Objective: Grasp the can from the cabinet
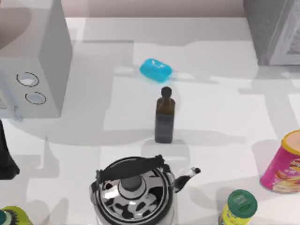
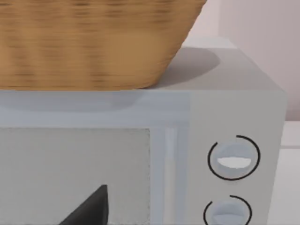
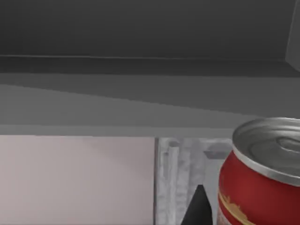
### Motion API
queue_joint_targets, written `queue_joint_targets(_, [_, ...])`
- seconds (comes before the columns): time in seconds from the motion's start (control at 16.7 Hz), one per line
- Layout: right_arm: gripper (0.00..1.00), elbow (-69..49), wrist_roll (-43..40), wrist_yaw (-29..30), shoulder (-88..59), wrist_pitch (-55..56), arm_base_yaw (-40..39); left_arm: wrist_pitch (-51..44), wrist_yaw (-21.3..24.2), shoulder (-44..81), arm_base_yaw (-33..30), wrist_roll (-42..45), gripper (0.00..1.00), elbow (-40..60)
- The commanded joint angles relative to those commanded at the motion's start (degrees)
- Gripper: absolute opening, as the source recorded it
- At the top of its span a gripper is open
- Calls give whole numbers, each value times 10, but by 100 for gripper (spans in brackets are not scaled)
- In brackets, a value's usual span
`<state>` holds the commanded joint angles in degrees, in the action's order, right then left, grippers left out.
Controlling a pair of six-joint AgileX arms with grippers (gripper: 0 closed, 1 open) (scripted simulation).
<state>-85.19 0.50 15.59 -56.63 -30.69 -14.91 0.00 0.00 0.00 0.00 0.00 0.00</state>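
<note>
Two AgileX arms are stationed at a white table [image 1: 220, 117]. At its left a pale grey microwave oven [image 1: 44, 70] with two round dials is seen, and a woven wicker basket [image 2: 93, 42] is carried on its top. A grey cabinet [image 1: 274, 30] is placed at the far right corner.

A black-and-white patterned kettle [image 1: 133, 192] is set at the near edge, a pink cylindrical canister [image 1: 283, 164] at the right edge, and a dark brown bottle [image 1: 164, 117] with a black cap upright at the middle. A yellow jar with a green lid [image 1: 239, 206] and a bright blue soap bar [image 1: 155, 69] are also laid out. No writing can be read on any label.

The red metal can [image 3: 262, 178] with a silver top and a gold band is seen upright under a dark grey shelf [image 3: 140, 65], just beside the dark tip of the right gripper [image 3: 199, 208]; contact cannot be judged, and whether that gripper is released or clenched cannot be told. The left gripper [image 2: 89, 208] is faced towards the microwave door, its state equally undetermined
</note>
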Motion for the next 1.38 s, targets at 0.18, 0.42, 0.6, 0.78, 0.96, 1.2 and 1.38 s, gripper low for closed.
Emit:
queue_joint_targets(0.18, [0,146,-1,-26,92,50,23,0,0,0,0,0,100,0])
queue_joint_targets(0.42, [0,361,-2,-65,235,128,60,0,0,0,0,0,100,0])
queue_joint_targets(0.6, [0,522,-2,-94,342,187,88,0,0,0,0,0,100,0])
queue_joint_targets(0.78, [0,665,-3,-121,438,239,114,0,0,0,0,0,100,0])
queue_joint_targets(0.96, [0,775,-4,-141,513,279,134,0,0,0,0,0,100,0])
queue_joint_targets(1.2, [0,849,-5,-155,564,306,148,0,0,0,0,0,100,0])
queue_joint_targets(1.38, [0,852,-5,-156,566,307,149,0,0,0,0,0,100,0])
